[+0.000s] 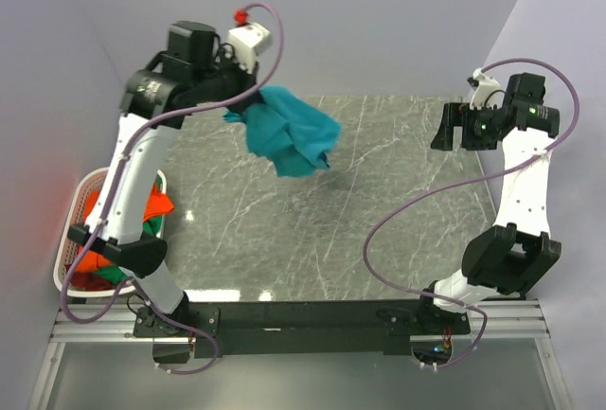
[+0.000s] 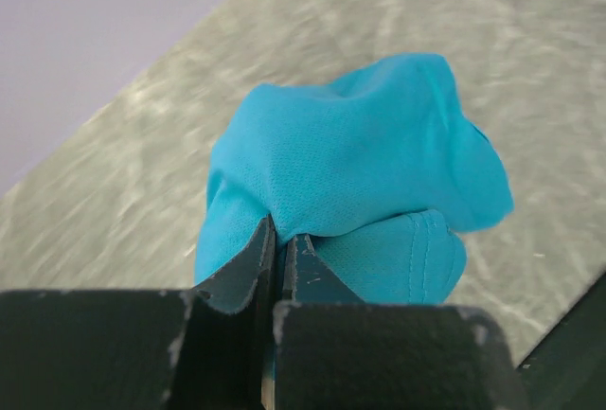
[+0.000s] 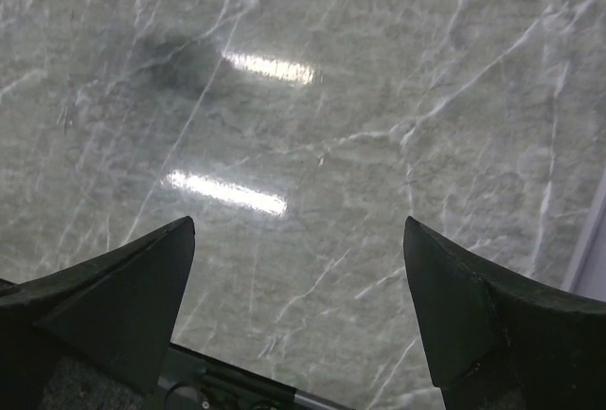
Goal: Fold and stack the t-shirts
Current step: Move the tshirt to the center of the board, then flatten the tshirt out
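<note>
The left gripper [image 2: 281,240] is clamping the crumpled teal shirt [image 1: 289,135] aloft while the right gripper [image 3: 298,228] is hovering with its jaws apart, so no folding is showing yet, with the orange shirt [image 1: 157,205] lying in the basket [image 1: 64,260].

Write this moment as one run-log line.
left end effector: shut on teal shirt, held up | right end effector: open, empty | basket: orange shirt inside

Gripper [image 2: 280,240]: mine, jaws pressed together on a fold of cloth, nearest the camera.
Shirt [image 2: 350,164]: teal, bunched in a lump just beyond my jaws, stitched hem showing lower right.
Table [image 2: 114,173]: grey marble, blurred, beneath the shirt.
Wall [image 2: 85,22]: pale, far left.
</note>
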`<state>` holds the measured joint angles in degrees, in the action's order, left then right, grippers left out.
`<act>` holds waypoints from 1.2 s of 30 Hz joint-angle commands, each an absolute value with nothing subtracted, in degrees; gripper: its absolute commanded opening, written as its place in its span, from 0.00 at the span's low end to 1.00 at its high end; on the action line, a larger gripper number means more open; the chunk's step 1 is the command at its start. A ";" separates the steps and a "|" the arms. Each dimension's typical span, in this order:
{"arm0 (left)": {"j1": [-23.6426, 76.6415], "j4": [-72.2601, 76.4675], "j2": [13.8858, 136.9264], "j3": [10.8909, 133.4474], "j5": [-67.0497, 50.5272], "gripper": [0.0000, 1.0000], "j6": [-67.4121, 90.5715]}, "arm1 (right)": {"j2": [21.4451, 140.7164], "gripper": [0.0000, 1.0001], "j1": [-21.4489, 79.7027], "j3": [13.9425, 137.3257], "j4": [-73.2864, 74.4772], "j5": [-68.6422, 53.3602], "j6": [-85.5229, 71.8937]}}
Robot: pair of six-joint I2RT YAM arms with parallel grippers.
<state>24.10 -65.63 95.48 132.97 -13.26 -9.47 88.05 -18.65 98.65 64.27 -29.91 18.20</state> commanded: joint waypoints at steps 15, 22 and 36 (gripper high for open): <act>2.67 -42.87 90.07 90.52 -39.34 0.99 -21.76 | 78.32 0.96 -16.36 79.40 61.63 -33.31 17.41; 4.73 -38.86 81.49 73.44 -43.53 0.97 -22.85 | 80.49 0.88 -1.51 71.28 51.78 -29.97 9.42; 22.14 -25.50 84.80 58.71 -27.25 1.00 -16.44 | 101.95 0.77 12.39 75.15 45.62 -31.73 5.54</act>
